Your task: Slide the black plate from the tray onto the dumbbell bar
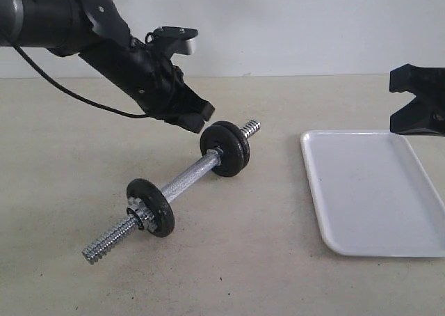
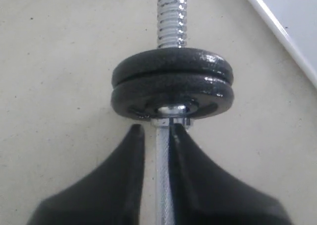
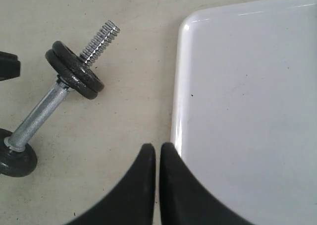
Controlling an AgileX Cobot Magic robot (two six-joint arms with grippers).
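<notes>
The dumbbell bar [image 1: 188, 174] lies on the table, threaded at both ends. Two glossy black plates sit pressed together on its far end; the outer one, toward the thread, is the black plate [image 1: 229, 146] [image 2: 171, 66] [image 3: 74, 69]. The white tray [image 1: 375, 191] [image 3: 247, 111] at the right holds nothing. My left gripper [image 1: 200, 115] [image 2: 155, 128] hovers just above the bar behind these plates, slightly open, and the bar shows through the gap between its fingers. My right gripper [image 1: 416, 107] [image 3: 157, 148] hangs shut over the tray, holding nothing.
A like black disc with a chrome collar nut [image 1: 151, 206] [image 3: 17, 160] sits on the bar's near end. A corner of the tray [image 2: 292, 17] shows in the left wrist view. The left arm's cable [image 1: 76, 97] trails over the table behind.
</notes>
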